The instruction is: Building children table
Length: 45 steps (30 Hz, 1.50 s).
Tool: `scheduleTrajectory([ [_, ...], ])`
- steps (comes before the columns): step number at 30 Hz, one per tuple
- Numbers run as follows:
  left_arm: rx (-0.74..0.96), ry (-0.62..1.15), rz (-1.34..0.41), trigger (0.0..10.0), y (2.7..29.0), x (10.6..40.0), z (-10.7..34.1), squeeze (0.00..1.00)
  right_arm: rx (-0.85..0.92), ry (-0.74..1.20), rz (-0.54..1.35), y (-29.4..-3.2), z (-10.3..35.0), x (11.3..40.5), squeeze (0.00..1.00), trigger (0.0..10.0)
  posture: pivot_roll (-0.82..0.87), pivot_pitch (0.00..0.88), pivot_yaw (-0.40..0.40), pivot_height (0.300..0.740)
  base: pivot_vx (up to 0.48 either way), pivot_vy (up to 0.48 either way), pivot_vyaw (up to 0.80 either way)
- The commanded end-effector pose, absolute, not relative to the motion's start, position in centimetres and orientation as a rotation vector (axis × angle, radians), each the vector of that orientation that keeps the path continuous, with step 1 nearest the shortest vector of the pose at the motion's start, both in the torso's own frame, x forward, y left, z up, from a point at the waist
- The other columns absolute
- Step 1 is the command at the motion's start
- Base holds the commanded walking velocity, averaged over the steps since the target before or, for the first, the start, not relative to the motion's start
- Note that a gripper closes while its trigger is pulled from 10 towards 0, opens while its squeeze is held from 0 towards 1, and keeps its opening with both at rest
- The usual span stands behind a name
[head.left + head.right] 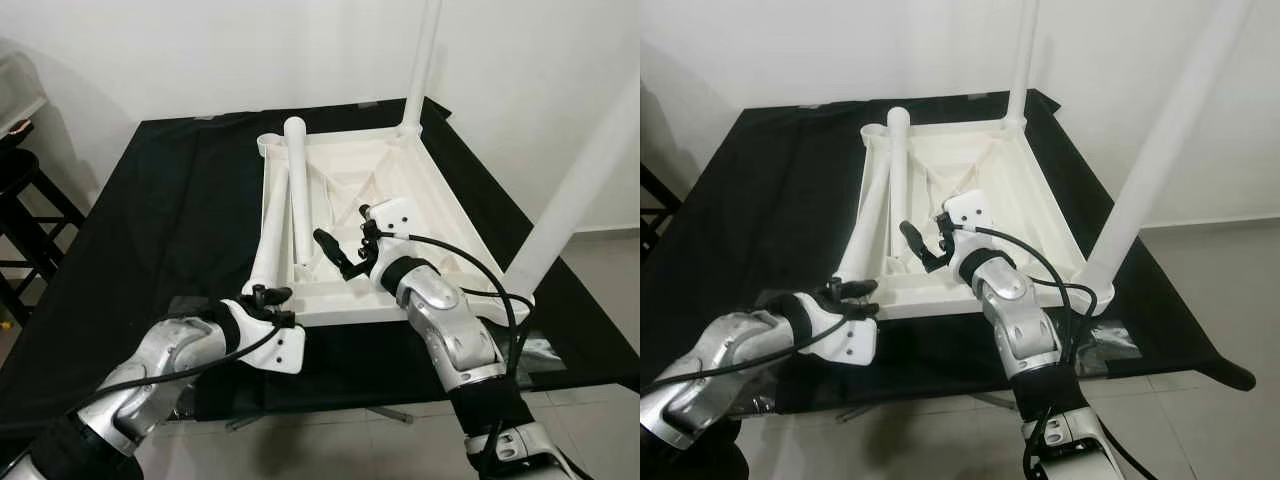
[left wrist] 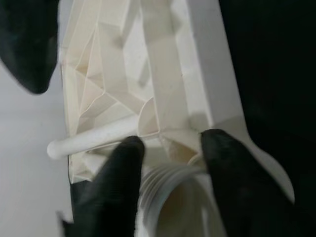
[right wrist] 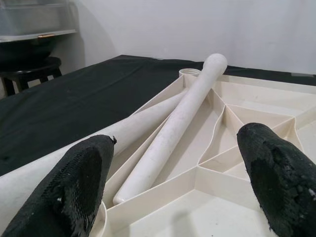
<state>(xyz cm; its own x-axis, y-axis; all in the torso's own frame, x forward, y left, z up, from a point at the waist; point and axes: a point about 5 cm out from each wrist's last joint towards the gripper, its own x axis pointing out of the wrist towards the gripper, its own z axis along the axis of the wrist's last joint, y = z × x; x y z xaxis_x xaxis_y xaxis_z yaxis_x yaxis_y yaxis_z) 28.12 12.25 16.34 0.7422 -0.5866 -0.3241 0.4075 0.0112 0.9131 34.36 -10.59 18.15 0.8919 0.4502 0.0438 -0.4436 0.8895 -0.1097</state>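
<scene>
The white plastic tabletop [image 1: 440,205] lies upside down on the black-covered table. Two legs stand upright in its right corners: the far leg [image 1: 422,60] and the near leg [image 1: 585,180]. A loose leg [image 1: 297,190] lies inside the ribbed underside. Another leg [image 1: 268,235] lies along the left rim, its threaded end [image 2: 168,195] at the near-left corner. My left gripper [image 1: 270,297] is shut on that threaded end, one finger on each side. My right gripper [image 1: 345,245] hovers open over the near part of the tabletop with nothing between its fingers [image 3: 81,182].
A black stool [image 1: 22,185] stands at the left beside the table. The black cloth [image 1: 170,200] reaches the table's near edge just under my arms. A white wall runs behind, and tiled floor [image 1: 600,260] lies to the right.
</scene>
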Motion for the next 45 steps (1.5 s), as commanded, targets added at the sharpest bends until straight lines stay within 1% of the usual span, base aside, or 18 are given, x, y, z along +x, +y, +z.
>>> scheduleTrajectory([
  [1,1.36,-0.142,-0.779,10.0,12.9,28.2,16.6,1.0,-0.094,-0.063,0.468,-10.4,17.8,34.3,0.0,10.0,-0.01,0.089,0.039,0.74,0.0,0.0,0.0],
  [4,1.326,-0.172,-0.755,10.0,13.3,27.9,18.4,1.0,-0.092,-0.061,0.468,-10.4,17.8,34.3,0.0,10.0,-0.01,0.09,0.038,0.74,0.0,0.0,0.0],
  [6,1.299,-0.186,-0.76,10.0,13.6,27.1,19.8,1.0,-0.09,-0.059,0.472,-10.3,17.8,34.2,0.0,10.0,0.0,0.09,0.038,0.74,0.0,0.0,0.0],
  [7,1.299,-0.186,-0.76,10.0,13.6,27.1,19.8,1.0,-0.09,-0.059,0.472,-10.3,17.8,34.2,0.0,10.0,0.0,0.09,0.038,0.74,0.0,0.0,0.0],
  [11,1.248,-0.162,-0.837,10.0,14.0,25.3,20.4,1.0,-0.089,-0.056,0.477,-10.2,17.7,34.2,0.0,10.0,0.0,0.092,0.039,0.74,0.0,0.0,0.0],
  [15,1.273,-0.115,-0.888,10.0,14.8,24.2,20.2,1.0,-0.086,-0.052,0.484,-10.0,17.6,34.2,0.0,10.0,0.01,0.092,0.04,0.74,0.0,0.0,0.0],
  [18,1.306,-0.103,-0.849,10.0,15.5,24.5,20.3,1.0,-0.086,-0.05,0.487,-10.0,17.5,34.2,0.0,10.0,0.01,0.092,0.04,0.74,0.0,0.0,0.0],
  [20,1.331,-0.075,-0.769,10.0,16.3,25.3,19.4,1.0,-0.086,-0.048,0.493,-9.8,17.5,34.1,0.0,10.0,0.01,0.089,0.043,0.74,0.0,0.0,0.0],
  [24,1.337,-0.066,-0.721,10.0,16.4,25.9,18.8,1.0,-0.087,-0.047,0.496,-9.8,17.5,34.1,0.0,10.0,0.0,0.088,0.044,0.74,0.0,0.0,0.0],
  [25,1.328,-0.07,-0.696,10.0,16.1,26.1,18.5,0.58,-0.087,-0.048,0.496,-9.8,17.5,34.1,0.0,10.0,0.0,0.087,0.044,0.74,0.0,0.0,0.0],
  [26,1.322,-0.068,-0.685,10.0,15.8,26.3,18.3,0.25,-0.088,-0.048,0.496,-9.8,17.5,34.1,0.0,10.0,0.0,0.087,0.044,0.74,0.0,0.0,0.0],
  [29,1.314,-0.063,-0.679,10.0,15.6,26.4,18.0,0.25,-0.089,-0.049,0.495,-9.9,17.5,34.1,0.0,10.0,0.0,0.087,0.044,0.74,0.0,0.0,0.0],
  [30,1.304,-0.062,-0.68,10.0,15.3,26.5,17.9,0.0,-0.089,-0.049,0.494,-9.9,17.5,34.1,0.0,10.0,0.0,0.084,0.042,0.74,0.0,0.0,0.0],
  [33,1.293,-0.062,-0.681,10.0,15.1,26.6,17.7,0.0,-0.088,-0.049,0.493,-9.9,17.5,34.1,0.0,10.0,0.0,0.084,0.042,0.74,0.0,0.0,0.0],
  [37,1.271,-0.053,-0.647,10.0,14.0,27.6,16.6,0.0,-0.087,-0.055,0.494,-9.9,17.7,34.2,0.0,10.0,-0.01,0.076,0.042,0.74,0.0,0.0,0.0],
  [40,1.282,-0.048,-0.628,10.0,13.8,27.9,16.4,0.0,-0.088,-0.056,0.494,-9.8,17.7,34.2,0.0,10.0,-0.01,0.075,0.043,0.74,0.0,0.0,0.0],
  [42,1.297,-0.023,-0.565,10.0,14.0,28.5,16.2,0.0,-0.087,-0.058,0.495,-9.8,17.8,34.2,0.0,10.0,-0.01,0.071,0.046,0.74,0.0,0.0,0.0],
  [45,1.292,0.008,-0.523,10.0,14.0,28.9,16.0,0.0,-0.086,-0.06,0.495,-9.8,17.9,34.2,0.0,10.0,-0.01,0.07,0.048,0.74,0.0,0.0,0.0],
])
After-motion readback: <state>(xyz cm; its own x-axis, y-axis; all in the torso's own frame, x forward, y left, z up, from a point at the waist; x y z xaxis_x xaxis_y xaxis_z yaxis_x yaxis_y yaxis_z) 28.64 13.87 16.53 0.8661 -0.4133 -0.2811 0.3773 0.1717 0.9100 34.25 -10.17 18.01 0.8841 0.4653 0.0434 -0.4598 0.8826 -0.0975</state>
